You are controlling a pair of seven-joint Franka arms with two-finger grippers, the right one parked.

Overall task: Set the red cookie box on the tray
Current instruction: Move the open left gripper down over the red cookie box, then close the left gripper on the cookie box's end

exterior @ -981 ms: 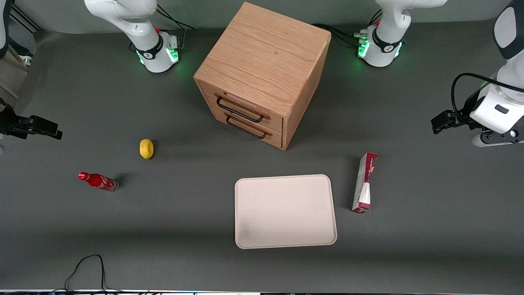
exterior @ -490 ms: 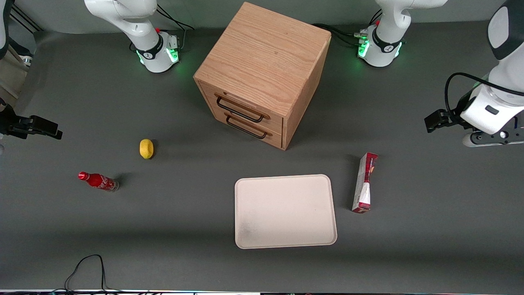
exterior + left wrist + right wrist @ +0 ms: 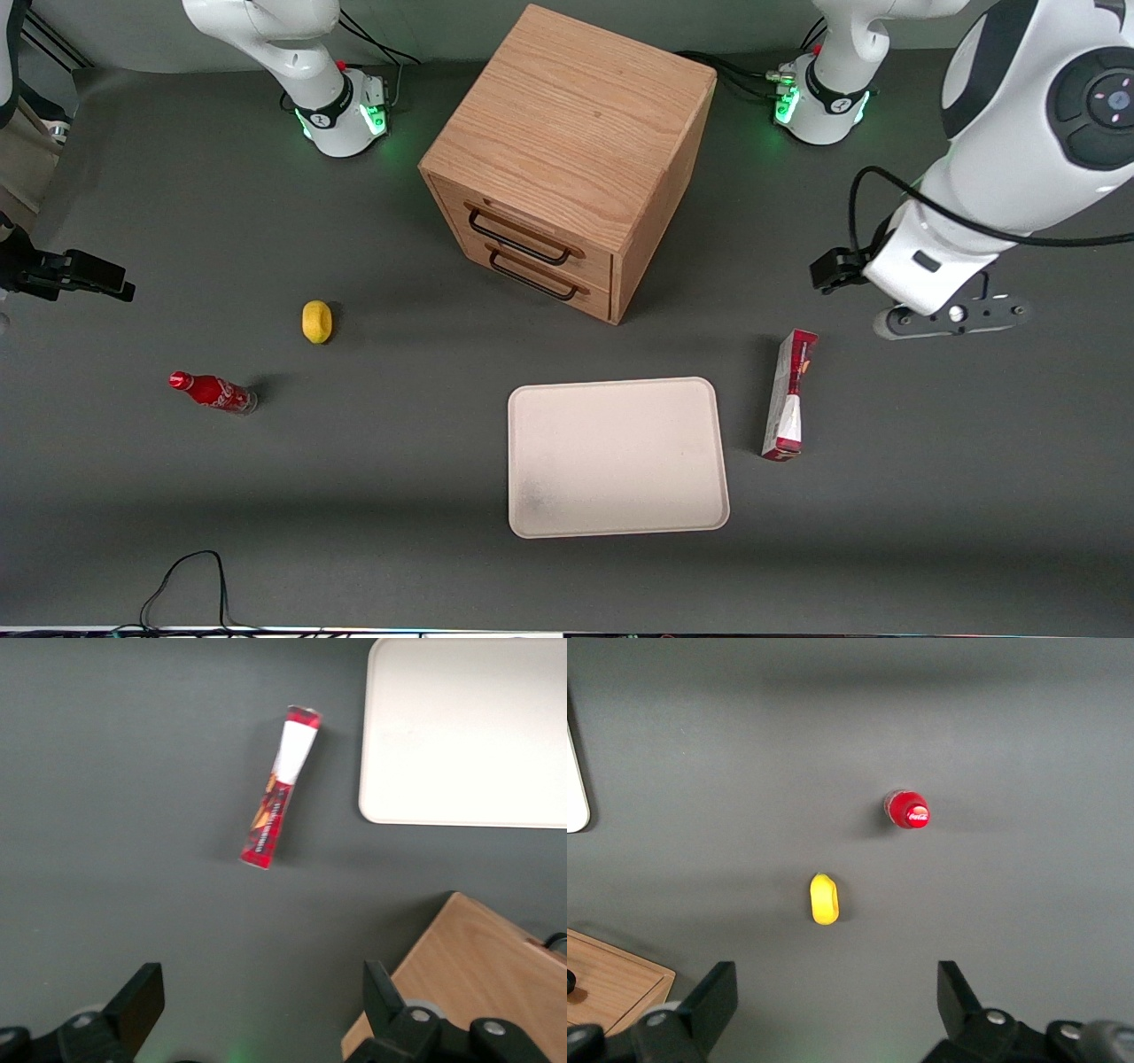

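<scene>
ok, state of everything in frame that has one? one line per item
red cookie box: flat on the table beside the tray, not on it, ungrasped
tray: nothing on it
drawer cabinet: both drawers shut
soda bottle: capped, standing upright
lemon: loose on the table
grippers: jaws open, holding nothing, above the table, one near the box

Quick count around the wooden drawer cabinet (image 3: pixel 567 159): one tray (image 3: pixel 617 457), one red cookie box (image 3: pixel 789 394), one lemon (image 3: pixel 316 321), one red soda bottle (image 3: pixel 213 392). Two grippers (image 3: pixel 257 1014), fingers spread.
</scene>
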